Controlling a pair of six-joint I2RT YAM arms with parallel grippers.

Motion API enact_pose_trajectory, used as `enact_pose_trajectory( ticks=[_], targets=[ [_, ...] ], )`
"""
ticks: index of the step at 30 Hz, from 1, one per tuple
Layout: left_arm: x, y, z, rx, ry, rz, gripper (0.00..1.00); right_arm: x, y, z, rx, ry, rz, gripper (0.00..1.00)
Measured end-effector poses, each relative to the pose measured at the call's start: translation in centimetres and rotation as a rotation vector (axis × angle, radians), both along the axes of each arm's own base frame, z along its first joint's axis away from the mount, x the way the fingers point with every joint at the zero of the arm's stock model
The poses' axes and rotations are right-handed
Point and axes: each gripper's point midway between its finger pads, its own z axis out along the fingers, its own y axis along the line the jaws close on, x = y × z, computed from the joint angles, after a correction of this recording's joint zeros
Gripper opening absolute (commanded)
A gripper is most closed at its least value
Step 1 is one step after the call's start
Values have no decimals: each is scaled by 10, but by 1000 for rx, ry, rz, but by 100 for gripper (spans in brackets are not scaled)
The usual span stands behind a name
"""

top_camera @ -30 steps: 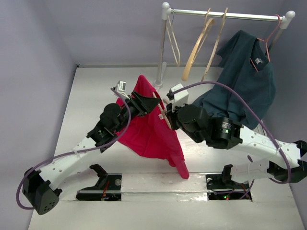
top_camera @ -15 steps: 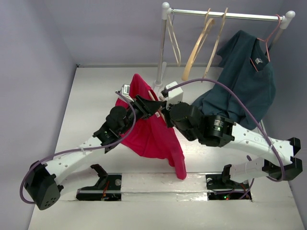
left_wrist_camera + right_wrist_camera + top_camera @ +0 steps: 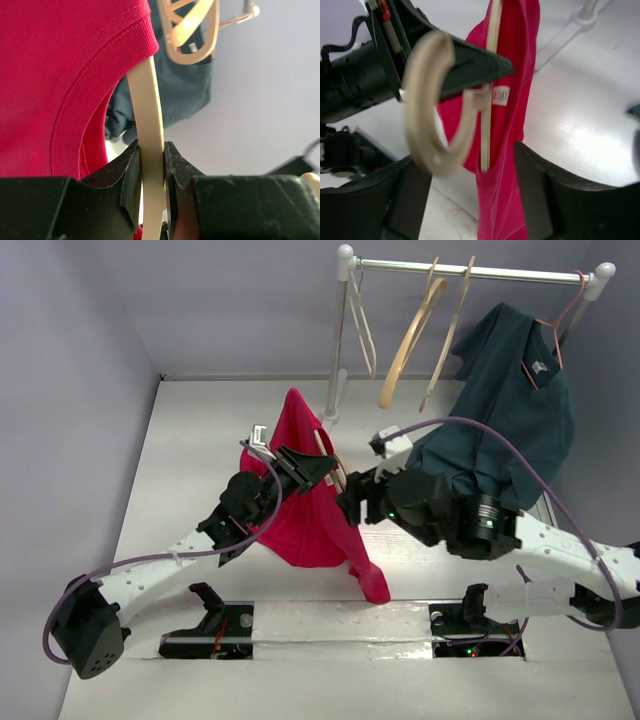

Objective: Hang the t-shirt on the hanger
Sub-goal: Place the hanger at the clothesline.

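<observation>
In the jaws of the left gripper (image 3: 151,165), the hanger (image 3: 147,110) is clamped by one wooden arm. That holds it off the table so the t-shirt (image 3: 55,75) can drape from it, with the collar just above the jaws. Ahead of the right gripper (image 3: 470,160), whose jaws stand wide apart on nothing, hang the hook (image 3: 427,100) and the shirt's label (image 3: 500,95). This gripper is probably free to tug fabric, though the hanger's far shoulder is hidden.
</observation>
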Motion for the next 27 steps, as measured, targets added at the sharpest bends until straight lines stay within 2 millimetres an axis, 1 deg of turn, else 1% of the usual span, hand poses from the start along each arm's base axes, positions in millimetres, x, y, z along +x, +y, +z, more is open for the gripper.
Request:
enact_pose_trajectory(
  ticks=[1,4,7,9,11,14,16,19,21,22,23,24,25,26,27],
  targets=[
    [-1,0,2,-10,-1,-3,0,-5,-6,-1,20,12,8,78],
    [-2,0,11,-46,-10,-5,0,-16,-23,0,96,28,20,85],
    [-2,1,18,-78,-14,-8,0,-23,-32,-3,148,41,29,86],
    [-3,0,21,-95,-15,-11,0,-25,-33,-15,139,60,34,84],
    [-3,0,25,-111,-16,-14,0,-27,-32,-26,124,81,38,80],
    [-3,-2,28,-133,-19,-20,0,-30,-24,-51,78,126,52,73],
    [-3,-4,28,-142,-17,-25,0,-32,-23,-67,52,153,51,72],
    [-2,-11,25,-144,-6,-37,0,-34,-25,-80,32,174,45,62],
    [0,-16,22,-144,3,-45,0,-33,-26,-80,37,177,33,48],
    [0,-19,21,-143,8,-49,0,-32,-27,-81,38,178,22,39],
    [1,-21,19,-142,14,-52,0,-32,-29,-81,38,179,10,20],
    [1,-24,18,-140,18,-56,0,-31,-31,-83,29,179,-6,13],
    [2,-26,17,-137,23,-59,0,-30,-34,-86,21,181,-21,8],
    [3,-28,15,-133,28,-61,2,-30,-37,-88,11,184,-34,0],
    [3,-30,12,-128,33,-64,6,-31,-39,-90,2,187,-44,0]
  ],
)
